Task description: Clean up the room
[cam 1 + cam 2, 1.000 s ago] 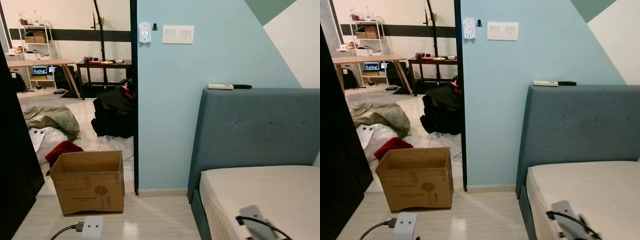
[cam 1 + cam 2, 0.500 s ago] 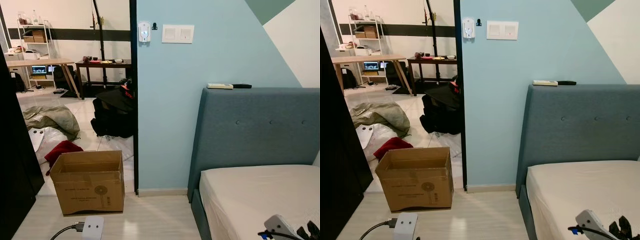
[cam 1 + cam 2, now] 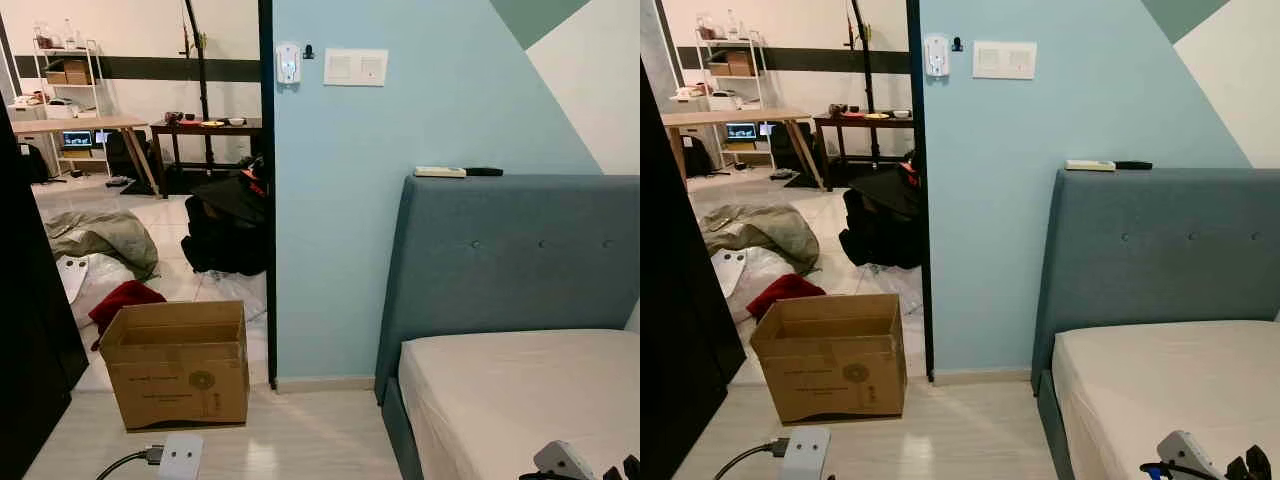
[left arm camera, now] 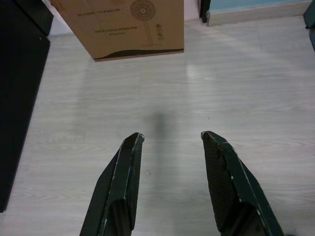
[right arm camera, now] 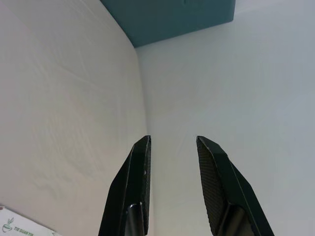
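Cardboard box [image 3: 177, 362] on pale floor [image 3: 300, 435] beside bed [image 3: 510, 390]; both grippers' fingers apart, empty

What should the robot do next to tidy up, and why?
Probably reach for the white packet on the bed. Both grippers, left and right, have open, empty jaws, and a red cloth lies on the floor behind the open cardboard box by the doorway.
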You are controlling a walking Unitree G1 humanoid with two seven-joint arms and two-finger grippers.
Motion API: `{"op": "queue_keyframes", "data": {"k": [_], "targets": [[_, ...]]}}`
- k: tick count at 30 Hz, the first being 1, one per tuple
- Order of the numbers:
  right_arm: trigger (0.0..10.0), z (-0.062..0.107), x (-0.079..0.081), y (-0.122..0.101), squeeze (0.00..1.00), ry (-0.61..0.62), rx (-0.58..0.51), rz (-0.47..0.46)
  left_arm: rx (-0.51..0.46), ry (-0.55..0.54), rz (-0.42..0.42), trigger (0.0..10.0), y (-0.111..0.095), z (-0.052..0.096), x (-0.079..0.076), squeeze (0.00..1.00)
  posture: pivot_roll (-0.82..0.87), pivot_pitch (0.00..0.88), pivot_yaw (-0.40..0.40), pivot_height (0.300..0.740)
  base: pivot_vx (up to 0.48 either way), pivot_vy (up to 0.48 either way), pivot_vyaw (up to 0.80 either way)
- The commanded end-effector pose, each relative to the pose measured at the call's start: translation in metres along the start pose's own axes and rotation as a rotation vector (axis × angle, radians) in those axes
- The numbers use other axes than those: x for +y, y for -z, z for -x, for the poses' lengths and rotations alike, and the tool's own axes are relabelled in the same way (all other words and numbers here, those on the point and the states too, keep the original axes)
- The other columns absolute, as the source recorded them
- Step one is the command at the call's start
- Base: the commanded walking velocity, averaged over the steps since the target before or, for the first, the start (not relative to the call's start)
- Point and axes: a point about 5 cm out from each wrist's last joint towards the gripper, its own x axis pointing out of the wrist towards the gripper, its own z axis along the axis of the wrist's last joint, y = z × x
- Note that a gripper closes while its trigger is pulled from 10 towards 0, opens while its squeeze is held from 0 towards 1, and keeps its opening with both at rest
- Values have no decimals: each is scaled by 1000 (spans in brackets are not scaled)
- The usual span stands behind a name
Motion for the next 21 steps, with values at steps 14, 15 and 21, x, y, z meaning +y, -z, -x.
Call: {"op": "queue_keyframes", "data": {"k": [14,15,21], "targets": [[10000,-11,-19,-28,0,102,-47,-70,-2,-6,0,10000,0,0,3,0,1,41,-34,740,0,0,0],[10000,-11,-18,-35,0,88,-53,-113,-2,-7,1,10000,0,0,3,0,-2,39,-30,740,0,0,0],[10000,8,29,-101,0,-214,-45,-625,14,3,-3,10000,2,-2,2,0,-6,33,-11,740,0,0,0]]}}
